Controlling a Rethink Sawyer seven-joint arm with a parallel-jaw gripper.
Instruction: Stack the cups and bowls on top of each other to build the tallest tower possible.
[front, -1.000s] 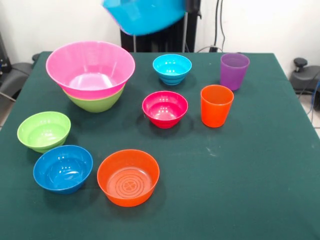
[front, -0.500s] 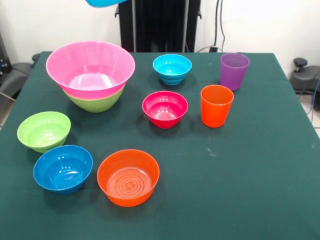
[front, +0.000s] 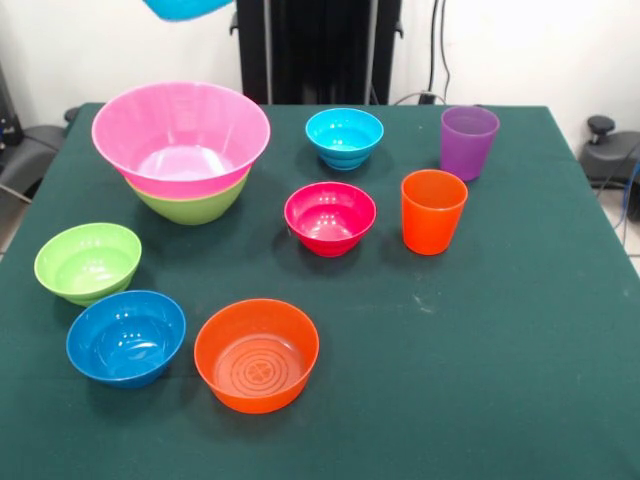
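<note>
The tower is a huge pink bowl (front: 180, 125) nested in a lime green bowl (front: 197, 208) at the back left. Part of a blue bowl (front: 187, 8) hangs in the air at the top edge, above the pink bowl; whatever holds it is cut off by the frame. Loose on the table are a cyan bowl (front: 344, 136), a magenta-red bowl (front: 330, 216), a small lime green bowl (front: 88, 261), a blue bowl (front: 126, 336) and an orange bowl (front: 257, 353). The orange cup (front: 433, 211) and the purple cup (front: 468, 141) stand upright at the right. My gripper does not show.
A dark green cloth covers the table (front: 500, 350). Its right half in front of the cups holds nothing. Cables (front: 436, 50) hang behind the table's far edge, and dark objects (front: 604, 150) sit past the right edge.
The raised blue bowl swung from above the table's middle to the left. Only its underside now shows at the top edge over the pink bowl. The rest has not moved.
</note>
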